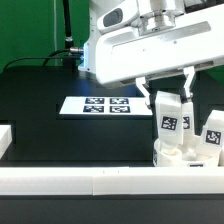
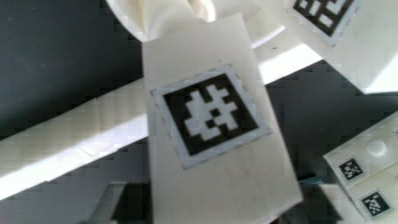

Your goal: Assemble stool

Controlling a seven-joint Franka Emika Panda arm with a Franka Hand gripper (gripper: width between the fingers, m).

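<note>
The gripper point(image 1: 167, 84) hangs from the white arm over the near right part of the black table point(image 1: 40, 115), its two light fingers point(image 1: 188, 80) pointing down on either side of a white leg block point(image 1: 169, 117). The jaws stand part-way closed around the top of that block, and the block appears clamped between them. The wrist view confirms this: the leg point(image 2: 205, 110) runs away from the camera, its black-and-white tag point(image 2: 208, 112) facing the lens, with the finger tips blurred at the edge nearest the camera. The held leg stands upright, its foot at the round white seat point(image 1: 175, 152); whether it sits fully in a socket cannot be told. At 3 o'clock from it, a second leg point(image 1: 212, 131) stands upright on the same seat. A long white rail point(image 1: 90, 181) lies at 6 o'clock, just beside the seat. The marker board point(image 1: 97, 105) lies flat at 10 o'clock, well apart.
</note>
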